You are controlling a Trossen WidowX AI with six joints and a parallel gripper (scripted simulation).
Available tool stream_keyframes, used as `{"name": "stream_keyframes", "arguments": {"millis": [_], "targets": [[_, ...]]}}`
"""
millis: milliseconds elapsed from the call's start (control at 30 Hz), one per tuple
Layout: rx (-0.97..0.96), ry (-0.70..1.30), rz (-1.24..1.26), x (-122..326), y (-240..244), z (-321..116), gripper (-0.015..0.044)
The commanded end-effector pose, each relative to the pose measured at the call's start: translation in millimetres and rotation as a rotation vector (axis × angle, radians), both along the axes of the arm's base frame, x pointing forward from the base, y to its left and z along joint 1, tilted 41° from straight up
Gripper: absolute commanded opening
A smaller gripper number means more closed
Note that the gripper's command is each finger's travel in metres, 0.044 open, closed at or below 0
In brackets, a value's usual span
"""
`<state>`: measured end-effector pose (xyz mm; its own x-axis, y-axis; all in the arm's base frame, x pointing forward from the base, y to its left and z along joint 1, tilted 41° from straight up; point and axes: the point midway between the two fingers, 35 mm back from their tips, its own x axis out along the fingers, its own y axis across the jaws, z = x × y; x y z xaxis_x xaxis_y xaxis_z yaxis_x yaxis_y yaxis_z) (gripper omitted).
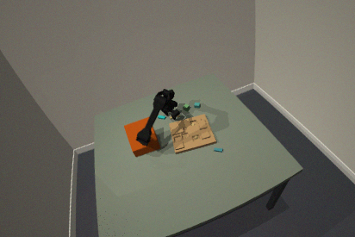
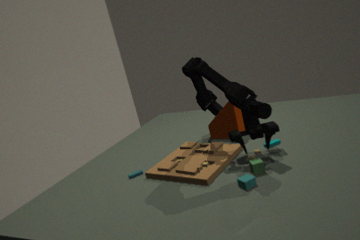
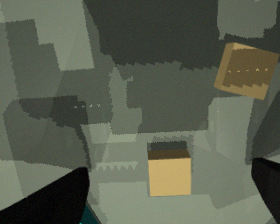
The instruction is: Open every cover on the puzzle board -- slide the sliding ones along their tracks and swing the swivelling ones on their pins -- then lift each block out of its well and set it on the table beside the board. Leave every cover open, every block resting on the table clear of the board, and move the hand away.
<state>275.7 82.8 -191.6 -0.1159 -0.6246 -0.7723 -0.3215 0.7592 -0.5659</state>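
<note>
Risk: the black two-fingered end effector (image 1: 176,115) (image 2: 258,153) (image 3: 169,171), spread wide around a small tan wooden block (image 2: 251,157) (image 3: 170,177), could nudge it by drifting sideways while withdrawing.
The block rests on the matte grey-green worktop (image 1: 142,185) (image 2: 306,205) (image 3: 137,200), beside the pale wooden puzzle board (image 1: 208,140) (image 2: 176,180); plain grey walls (image 1: 172,26) (image 2: 240,26) stand behind.

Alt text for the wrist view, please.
The open claw's two black fingertips stand apart on either side of a small tan block on the grey-green table; a second tan block sits upper right, and a teal sliver shows lower left.
</note>
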Motion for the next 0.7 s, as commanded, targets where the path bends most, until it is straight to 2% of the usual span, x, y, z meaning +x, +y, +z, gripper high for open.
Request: {"name": "stream_keyframes", "arguments": {"millis": [0,667], "targets": [[0.002,-0.002,-0.001,2,5,5,0.044],[-0.001,0.003,0.006,8,45,55,0.044]]}}
